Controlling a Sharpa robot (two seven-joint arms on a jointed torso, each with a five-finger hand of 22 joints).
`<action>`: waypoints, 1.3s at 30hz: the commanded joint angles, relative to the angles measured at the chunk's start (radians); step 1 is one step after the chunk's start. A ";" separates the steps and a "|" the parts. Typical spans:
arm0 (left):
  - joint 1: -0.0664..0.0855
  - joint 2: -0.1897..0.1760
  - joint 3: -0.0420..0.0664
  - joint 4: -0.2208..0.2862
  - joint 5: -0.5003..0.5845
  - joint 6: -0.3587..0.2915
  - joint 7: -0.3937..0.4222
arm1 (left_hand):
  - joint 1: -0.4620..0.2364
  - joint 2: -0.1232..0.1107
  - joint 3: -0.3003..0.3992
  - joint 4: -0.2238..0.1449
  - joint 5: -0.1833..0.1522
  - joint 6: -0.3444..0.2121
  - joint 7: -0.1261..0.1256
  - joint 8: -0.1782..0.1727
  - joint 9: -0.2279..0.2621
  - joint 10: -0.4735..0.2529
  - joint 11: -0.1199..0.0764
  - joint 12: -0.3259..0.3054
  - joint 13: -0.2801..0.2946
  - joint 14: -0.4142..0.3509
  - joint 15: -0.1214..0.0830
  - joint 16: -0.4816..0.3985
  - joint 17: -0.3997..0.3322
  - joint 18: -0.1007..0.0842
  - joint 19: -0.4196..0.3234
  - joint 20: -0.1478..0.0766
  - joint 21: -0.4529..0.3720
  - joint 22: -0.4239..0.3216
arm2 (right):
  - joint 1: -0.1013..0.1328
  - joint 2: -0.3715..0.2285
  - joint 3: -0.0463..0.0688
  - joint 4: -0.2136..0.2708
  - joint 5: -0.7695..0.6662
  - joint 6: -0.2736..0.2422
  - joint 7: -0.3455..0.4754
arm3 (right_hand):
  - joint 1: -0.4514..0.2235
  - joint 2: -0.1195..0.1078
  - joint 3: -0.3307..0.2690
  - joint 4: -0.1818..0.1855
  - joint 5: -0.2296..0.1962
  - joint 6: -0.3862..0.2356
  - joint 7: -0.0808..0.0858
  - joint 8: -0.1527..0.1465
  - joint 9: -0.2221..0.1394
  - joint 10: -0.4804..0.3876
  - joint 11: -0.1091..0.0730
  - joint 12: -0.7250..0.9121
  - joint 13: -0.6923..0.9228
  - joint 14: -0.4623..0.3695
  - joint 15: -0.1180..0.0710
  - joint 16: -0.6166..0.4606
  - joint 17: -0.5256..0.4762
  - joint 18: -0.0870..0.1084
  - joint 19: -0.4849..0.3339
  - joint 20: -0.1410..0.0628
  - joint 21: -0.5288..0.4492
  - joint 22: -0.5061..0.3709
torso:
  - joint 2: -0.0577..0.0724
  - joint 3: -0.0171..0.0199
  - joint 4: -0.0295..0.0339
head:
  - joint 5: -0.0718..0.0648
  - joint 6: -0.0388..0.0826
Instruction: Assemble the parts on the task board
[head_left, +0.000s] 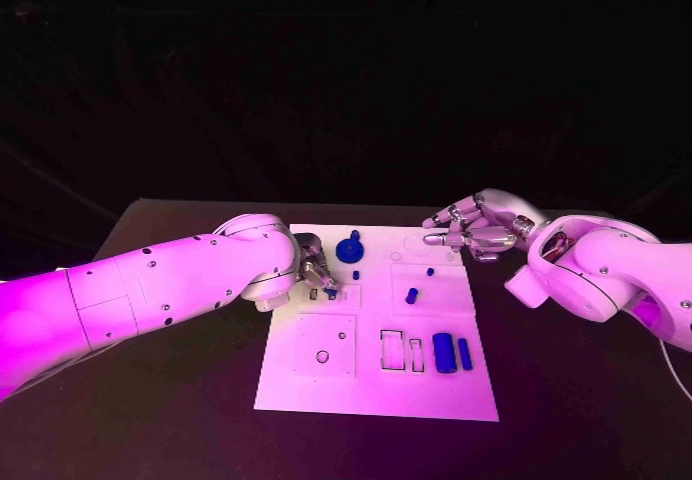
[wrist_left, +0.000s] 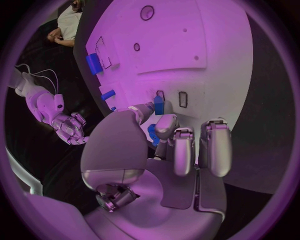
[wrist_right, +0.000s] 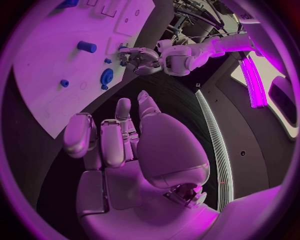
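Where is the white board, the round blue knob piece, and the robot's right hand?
White task board (head_left: 433, 395), head view, bare near edge.
Round blue knob piece (head_left: 352, 246), head view, its top.
Silver right hand (head_left: 472, 228), head view, middle of hand.

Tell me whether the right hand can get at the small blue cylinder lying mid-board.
Probably yes. The right hand hovers empty at the board's far right corner, and nothing stands between it and the cylinder.

Board (head_left: 433, 395): near edge strip and lower left area bare, approachable from the front. Far left portion blocked by left hand (head_left: 310, 268), lowered over the slots there. Round part (head_left: 352, 246) stands just beside it. Right hand (head_left: 473, 228) held at far right corner, off the board. Upright bars (head_left: 444, 352) occupy right-centre.
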 joint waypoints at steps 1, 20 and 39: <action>-0.005 -0.001 -0.003 -0.002 -0.028 0.048 -0.017 | 0.003 0.011 0.132 -0.130 -0.002 0.003 -0.008 0.005 0.001 -0.004 -0.006 -0.009 -0.004 0.105 0.001 0.002 0.263 -0.017 0.051 0.006 0.004 0.151 | -0.001 -0.001 0.000 0.003 0.014 0.006 0.015 | 0.009 -0.001 -0.005 -0.002 0.003 0.002 0.005 0.007 0.001 -0.008 -0.002 -0.006 -0.003 0.025 0.002 -0.006 -0.002 0.009 -0.005 0.000 -0.007 -0.002 | 0.000 -0.0004 -0.0002 | 0.003 -0.004; -0.010 0.004 -0.003 -0.012 -0.047 0.115 -0.025 | -0.024 -0.004 0.119 -0.152 -0.007 0.020 -0.016 0.011 -0.007 0.004 -0.013 -0.029 -0.031 0.105 -0.006 0.002 0.263 -0.020 0.056 0.001 0.011 0.162 | -0.001 -0.008 -0.001 0.005 -0.002 -0.007 0.010 | 0.016 0.002 -0.007 -0.005 0.002 0.002 0.006 0.009 0.001 -0.011 -0.002 -0.012 -0.011 0.024 0.002 -0.010 -0.007 0.012 -0.012 0.000 -0.013 -0.013 | -0.001 0.0014 -0.0012 | 0.007 -0.015; -0.012 0.006 -0.005 -0.009 -0.052 0.150 -0.027 | -0.054 0.006 0.089 -0.155 -0.006 0.048 -0.026 0.013 -0.022 0.027 -0.021 -0.012 -0.016 0.105 -0.012 0.002 0.263 -0.022 0.060 -0.005 0.016 0.170 | -0.001 -0.009 -0.001 0.007 -0.003 -0.002 0.009 | 0.014 0.004 -0.009 -0.003 0.002 0.002 0.006 0.011 0.001 -0.011 -0.002 -0.012 -0.013 0.023 0.002 -0.011 -0.008 0.012 -0.011 0.000 -0.014 -0.013 | 0.000 0.0002 -0.0012 | 0.008 -0.018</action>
